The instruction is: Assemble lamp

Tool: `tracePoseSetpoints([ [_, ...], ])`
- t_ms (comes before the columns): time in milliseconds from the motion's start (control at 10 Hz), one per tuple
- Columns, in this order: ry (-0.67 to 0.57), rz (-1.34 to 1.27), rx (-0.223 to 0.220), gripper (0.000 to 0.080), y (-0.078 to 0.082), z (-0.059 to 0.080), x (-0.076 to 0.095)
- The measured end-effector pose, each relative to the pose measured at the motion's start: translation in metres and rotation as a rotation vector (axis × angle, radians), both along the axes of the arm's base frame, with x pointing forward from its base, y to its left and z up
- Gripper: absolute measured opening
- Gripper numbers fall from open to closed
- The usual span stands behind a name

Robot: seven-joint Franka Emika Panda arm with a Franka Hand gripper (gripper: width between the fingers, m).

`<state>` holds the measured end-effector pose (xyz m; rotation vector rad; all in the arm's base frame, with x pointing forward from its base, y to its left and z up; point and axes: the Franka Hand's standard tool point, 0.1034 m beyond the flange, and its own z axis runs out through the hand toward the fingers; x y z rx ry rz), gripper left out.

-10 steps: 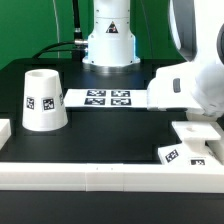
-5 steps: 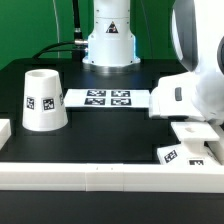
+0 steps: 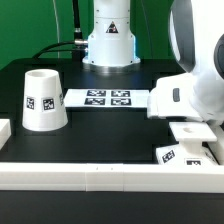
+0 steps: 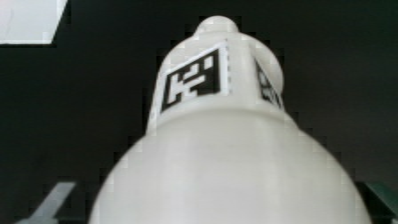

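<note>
The white bulb [image 4: 214,120] fills the wrist view, its round top pointing away and a square tag on its neck. My gripper [image 4: 214,212] stands around its wide body; one grey finger [image 4: 54,200] shows right beside it, so the jaws look shut on it. In the exterior view the hand [image 3: 188,98] hangs at the right, over the low square base [image 3: 185,152], and hides the bulb. The tapered shade [image 3: 43,100] stands alone at the left, mouth up.
The marker board [image 3: 108,98] lies at the back centre, in front of the robot's pedestal [image 3: 108,45]. A white rail [image 3: 100,176] runs along the front edge. A small white block [image 3: 4,130] sits at the far left.
The hand shifted slightly to the exterior view's right and down between the oldest frame and the middle one. It has shifted slightly left since. The shade has not moved, but the base has slid slightly left.
</note>
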<state>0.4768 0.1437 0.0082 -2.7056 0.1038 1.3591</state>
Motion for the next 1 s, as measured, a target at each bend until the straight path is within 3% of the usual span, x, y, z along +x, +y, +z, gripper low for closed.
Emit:
tracePoseSetpoints([
  [200,-0.008,0.007,0.011,0.0574,-0.002,0.011,0.008],
  [600,-0.077,0.061,0.120,0.0576,-0.026,0.078,0.047],
  [700,-0.095,0.066,0.136,0.0576,-0.031,0.089,0.059],
  [1000,-0.135,0.059,0.131,0.0576,-0.028,0.078,0.062],
])
